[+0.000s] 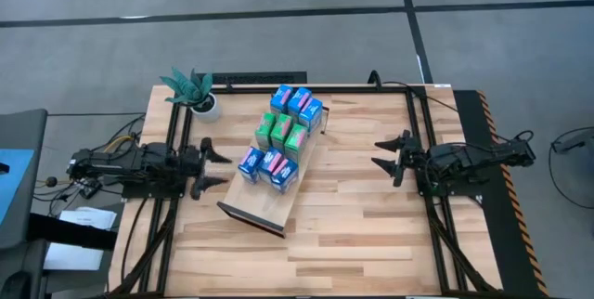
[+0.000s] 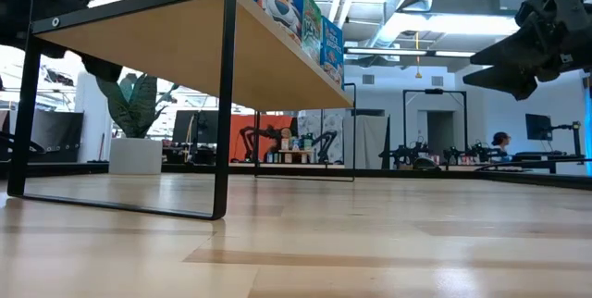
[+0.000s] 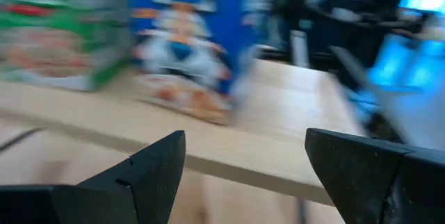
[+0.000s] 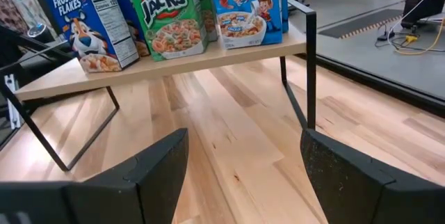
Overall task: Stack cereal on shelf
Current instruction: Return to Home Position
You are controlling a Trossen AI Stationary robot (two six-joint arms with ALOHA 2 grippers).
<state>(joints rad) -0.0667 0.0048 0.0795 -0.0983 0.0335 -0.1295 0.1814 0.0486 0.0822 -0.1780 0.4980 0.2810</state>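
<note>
The shelf [image 1: 264, 201] is a light-wood board on thin black legs, standing slantwise mid-table. Several small cereal cartons, blue [image 1: 279, 169] and green [image 1: 275, 130], stand upright on its top, from its middle to its far end; they show too in the right wrist view [image 4: 167, 12] and the left wrist view [image 3: 188, 40]. My left gripper [image 1: 215, 167] is open and empty just left of the shelf. My right gripper [image 1: 382, 152] is open and empty to the shelf's right, some way off.
A potted plant [image 1: 192, 90] stands at the table's far left, near the shelf's far end. A black frame [image 1: 418, 132] edges the tabletop. Bare wood lies in front of the shelf and between it and my right gripper.
</note>
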